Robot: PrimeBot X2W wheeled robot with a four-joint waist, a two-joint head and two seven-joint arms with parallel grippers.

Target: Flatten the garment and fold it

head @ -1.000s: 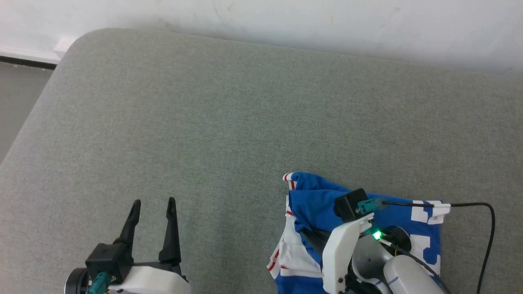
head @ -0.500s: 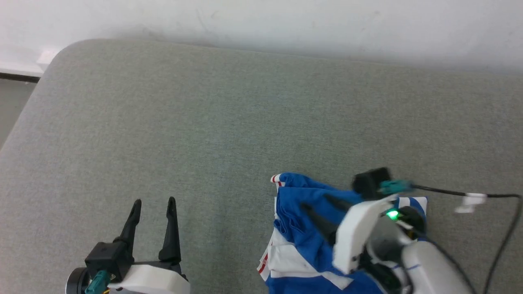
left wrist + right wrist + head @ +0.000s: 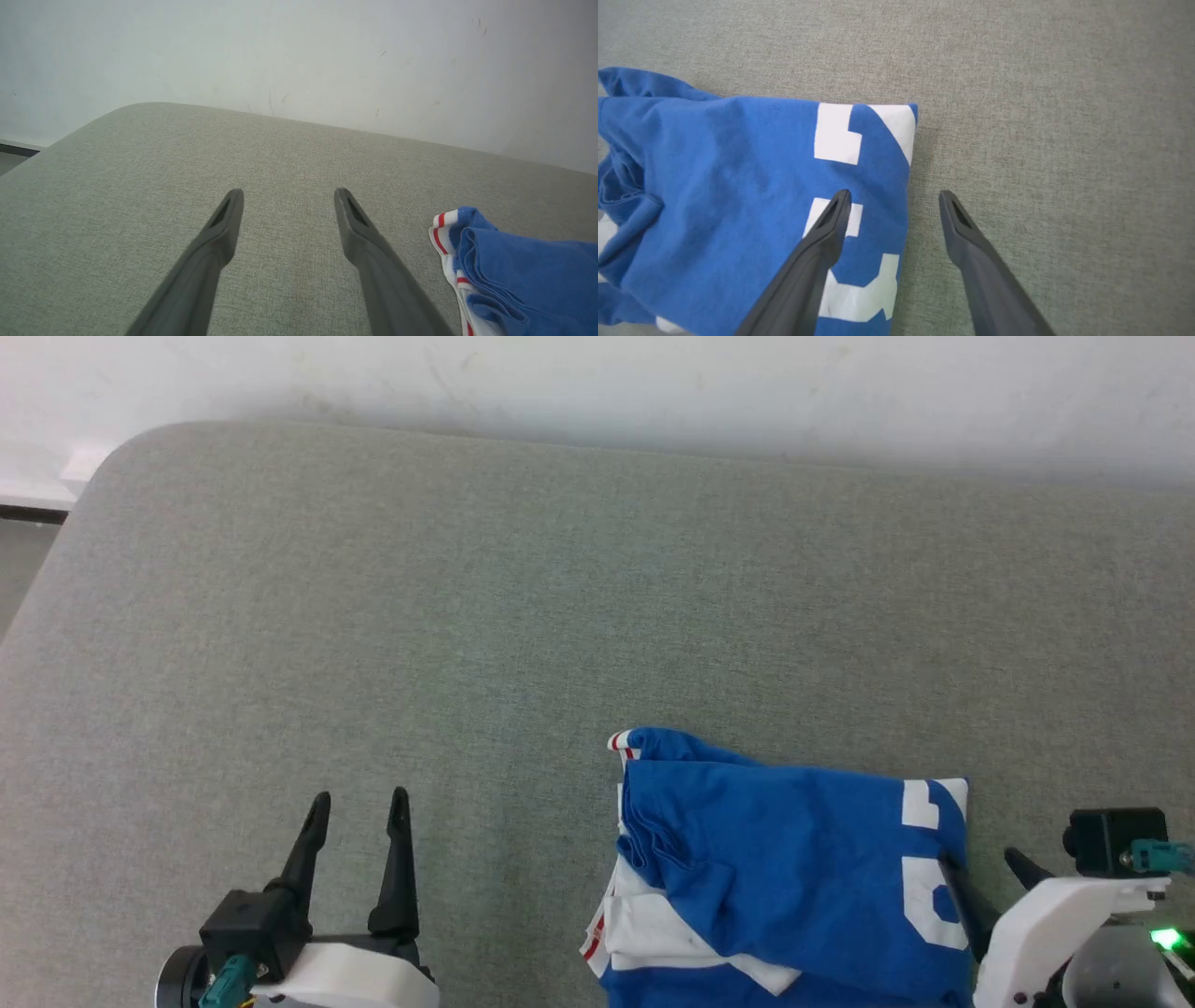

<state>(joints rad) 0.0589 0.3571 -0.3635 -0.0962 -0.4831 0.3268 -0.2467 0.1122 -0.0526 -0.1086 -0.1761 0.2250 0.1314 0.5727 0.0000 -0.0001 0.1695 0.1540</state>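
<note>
Royal-blue jersey T-shirt (image 3: pixel 794 868) lying folded over at near right of grey fabric worktop (image 3: pixel 467 616), right gripper (image 3: pixel 977 859) spread wide and empty straddling its right edge, left gripper (image 3: pixel 359 798) likewise parted, empty, well apart.

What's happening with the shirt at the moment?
The blue jersey T-shirt lies in a rough folded bundle on the grey cushioned surface. It is smooth on top but bunched along its left side, with a white sleeve showing underneath. Neither arm holds it. The right gripper is open, straddling the shirt's right edge by the white numeral. The left gripper is open too, off to the left and apart from the shirt.
</note>
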